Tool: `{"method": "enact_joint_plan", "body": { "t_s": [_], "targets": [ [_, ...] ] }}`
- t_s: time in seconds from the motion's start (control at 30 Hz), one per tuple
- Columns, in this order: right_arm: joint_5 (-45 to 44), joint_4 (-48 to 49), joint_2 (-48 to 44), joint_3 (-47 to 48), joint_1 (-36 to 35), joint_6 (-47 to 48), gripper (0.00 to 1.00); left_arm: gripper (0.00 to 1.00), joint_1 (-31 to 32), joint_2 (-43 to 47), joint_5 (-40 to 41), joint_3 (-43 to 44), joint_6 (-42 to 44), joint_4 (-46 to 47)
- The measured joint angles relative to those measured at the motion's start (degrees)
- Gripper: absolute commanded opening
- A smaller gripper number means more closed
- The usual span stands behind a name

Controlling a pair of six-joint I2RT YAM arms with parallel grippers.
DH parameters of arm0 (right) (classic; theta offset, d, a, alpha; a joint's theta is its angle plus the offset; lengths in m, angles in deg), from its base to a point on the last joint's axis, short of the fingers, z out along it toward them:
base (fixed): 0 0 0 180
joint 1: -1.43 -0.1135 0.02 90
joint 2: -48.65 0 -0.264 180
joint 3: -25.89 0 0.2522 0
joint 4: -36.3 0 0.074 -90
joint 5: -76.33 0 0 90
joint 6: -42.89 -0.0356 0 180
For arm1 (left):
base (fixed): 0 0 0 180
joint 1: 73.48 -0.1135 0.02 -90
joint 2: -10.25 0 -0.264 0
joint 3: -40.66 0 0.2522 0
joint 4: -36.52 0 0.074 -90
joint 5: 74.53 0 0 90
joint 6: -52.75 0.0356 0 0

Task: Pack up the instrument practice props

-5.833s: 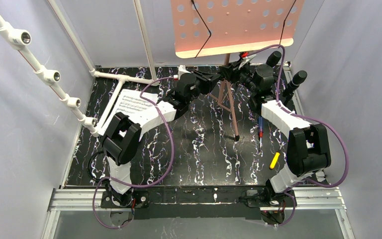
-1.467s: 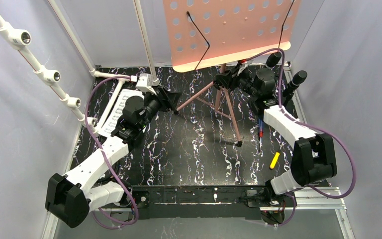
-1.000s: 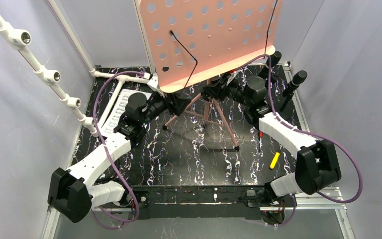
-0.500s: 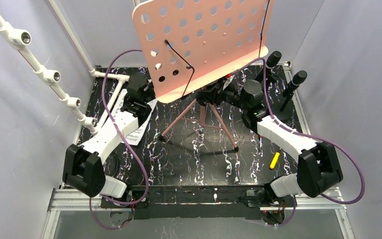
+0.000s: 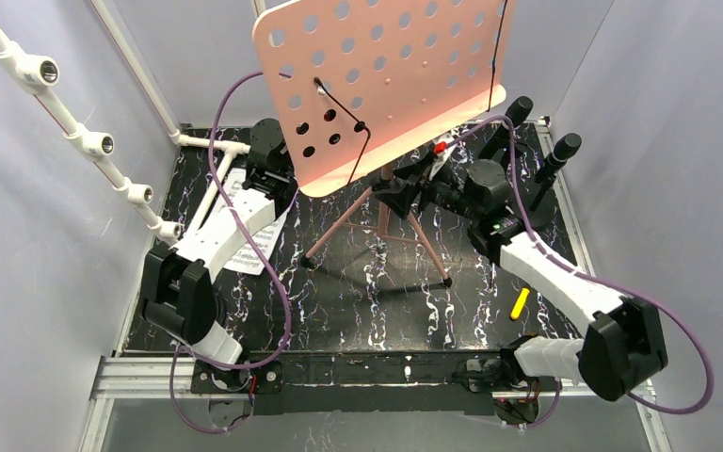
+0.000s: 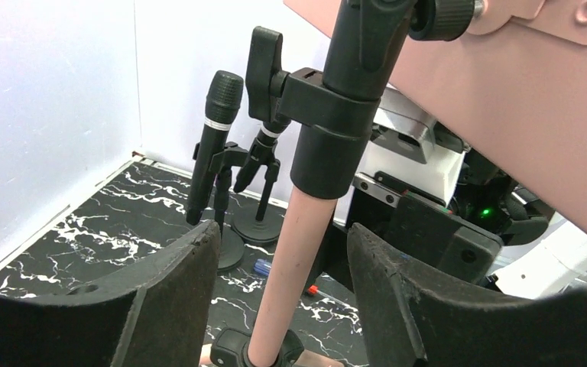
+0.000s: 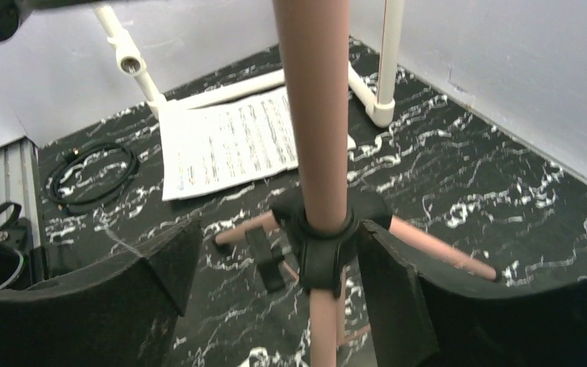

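Black marbled tabletop; left tool, right tool both released, straddling smooth pink tube.

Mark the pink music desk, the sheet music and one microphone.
pink music desk (image 5: 414, 89), top external view, plain lower part of the perforated panel.
sheet music (image 7: 225, 145), right wrist view, middle of the printed page.
microphone (image 6: 210, 145), left wrist view, its black handle.
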Motion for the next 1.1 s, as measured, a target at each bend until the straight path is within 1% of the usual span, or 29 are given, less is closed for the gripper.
{"method": "enact_joint_plan", "body": {
  "t_s": [0.2, 0.37, 0.43, 0.53, 0.63, 0.67, 0.73, 0.8, 0.87, 0.9, 0.97, 1.03, 1.1],
  "targets": [
    [-3.82, -7.98, -7.96, -5.05, 0.0, 0.61, 0.88, 0.54, 0.0, -1.86, -1.36, 1.53, -0.92, 0.66],
    [-8.15, -12.87, -15.32, -12.09, 0.0, 0.9, 0.84, 0.47, 0.0, -3.58, -2.64, 3.43, -2.49, 1.62],
    [-9.29, -13.66, -16.79, -14.4, 0.0, 0.92, 0.84, 0.44, 0.0, -4.37, -3.28, 3.91, -3.48, 2.51],
    [-10.25, -13.9, -16.79, -17.09, 0.0, 0.61, 0.78, 0.36, 0.07, -4.83, -3.96, 4.13, -4.52, 3.26],
    [-10.03, -12.13, -13.94, -18.45, 0.0, -0.26, 0.7, 0.26, 0.35, -5.25, -4.81, 4.44, -5.68, 4.22],
    [-9.99, -11.15, -12.7, -18.58, 0.0, -0.48, 0.65, 0.23, 0.5, -5.31, -4.96, 4.5, -5.92, 4.37],
    [-10.08, -8.17, -9.99, -18.95, 0.13, -1.05, 0.55, 0.16, 0.7, -5.33, -5.18, 4.52, -6.12, 4.61],
    [-10.49, -5.81, -8.26, -19.28, 0.33, -1.55, 0.43, 0.1, 0.7, -5.38, -5.55, 4.52, -5.68, 5.09],
    [-10.58, -4.42, -7.32, -19.34, 0.48, -1.51, 0.3, 0.08, 0.7, -5.42, -5.7, 4.52, -5.53, 5.25],
    [-10.69, -3.74, -6.88, -19.34, 0.52, -1.53, 0.22, 0.06, 0.66, -5.46, -5.77, 4.52, -5.55, 5.31],
    [-10.16, -2.62, -6.23, -19.34, 0.59, -1.05, 0.11, 0.02, 0.57, -5.51, -5.66, 4.52, -5.57, 5.35],
    [-8.72, -1.9, -5.9, -19.34, -0.11, 0.46, 0.05, 0.0, 0.63, -5.75, -5.2, 4.55, -5.64, 5.62],
    [-7.85, -1.14, -5.62, -19.34, -0.31, 0.48, 0.01, 0.0, 0.72, -5.75, -5.14, 4.7, -5.81, 5.73]
  ]
}}
